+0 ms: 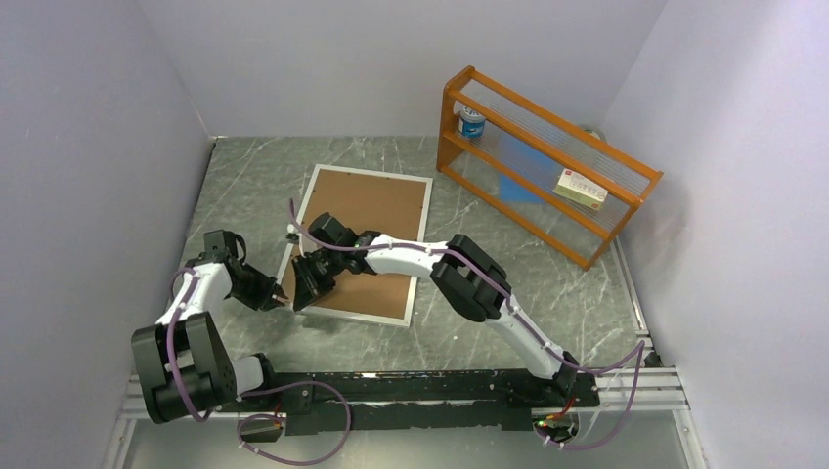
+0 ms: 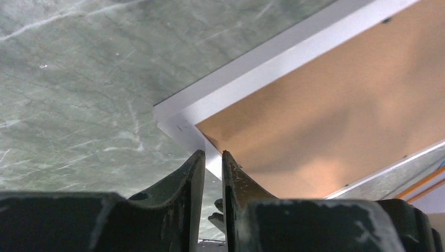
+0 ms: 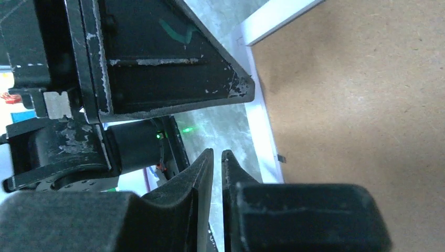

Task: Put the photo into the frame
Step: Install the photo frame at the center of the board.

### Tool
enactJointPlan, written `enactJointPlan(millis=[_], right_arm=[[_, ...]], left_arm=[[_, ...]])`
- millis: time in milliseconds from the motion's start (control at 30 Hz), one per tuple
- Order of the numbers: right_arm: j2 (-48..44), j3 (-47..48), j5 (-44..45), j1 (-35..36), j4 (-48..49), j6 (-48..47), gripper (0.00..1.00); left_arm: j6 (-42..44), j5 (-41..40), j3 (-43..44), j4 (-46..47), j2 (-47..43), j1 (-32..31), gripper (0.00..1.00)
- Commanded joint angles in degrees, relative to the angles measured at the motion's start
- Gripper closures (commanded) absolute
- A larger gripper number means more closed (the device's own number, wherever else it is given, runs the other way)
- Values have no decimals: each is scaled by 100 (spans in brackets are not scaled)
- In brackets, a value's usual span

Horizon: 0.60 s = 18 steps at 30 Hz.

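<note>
Frame [image 2: 273, 60] flat, left gripper [image 2: 210, 154], right gripper [image 3: 217, 152] at its corner

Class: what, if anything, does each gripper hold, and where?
Left fingers pinch the frame by its white border near a corner; right fingers hold nothing.

The left arm [image 1: 200, 293] and the right arm [image 1: 411, 256] both wear white moulded link shells between bulky matte-black joint housings, with thin purple cables [image 1: 346, 415] looped along them. The wedge-shaped black fingers [image 2: 195, 176] are scuffed, with pale scratches along their edges. A green scribbled mark [image 3: 176, 30] sits on a black side plate. A small green glow [image 3: 184, 129] nearby is perhaps an indicator light.
</note>
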Motion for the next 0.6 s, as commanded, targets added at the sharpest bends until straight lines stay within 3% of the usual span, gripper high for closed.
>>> enactJointPlan(millis=[0, 567], right_arm=[[202, 232, -85, -93, 30, -9, 85], [342, 243, 403, -153, -300, -202, 80]], left_arm=[[-63, -11, -117, 53, 320, -3, 77], [-141, -578, -89, -59, 558, -9, 83]])
